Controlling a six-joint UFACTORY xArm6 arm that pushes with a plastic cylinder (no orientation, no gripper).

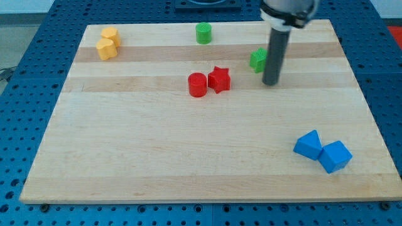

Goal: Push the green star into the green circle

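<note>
The green star [257, 60] lies at the view's upper right on the wooden board, partly hidden behind my rod. The green circle [203, 33] stands near the board's top edge, up and to the left of the star. My tip [271, 82] rests on the board just right of and slightly below the green star, close to it or touching it.
A red circle [197, 85] and a red star [219, 79] sit touching near the board's middle, left of my tip. Two yellow blocks [108, 44] sit at the top left. Two blue blocks [321, 150] sit at the bottom right. The board's top edge [239, 22] is near the green circle.
</note>
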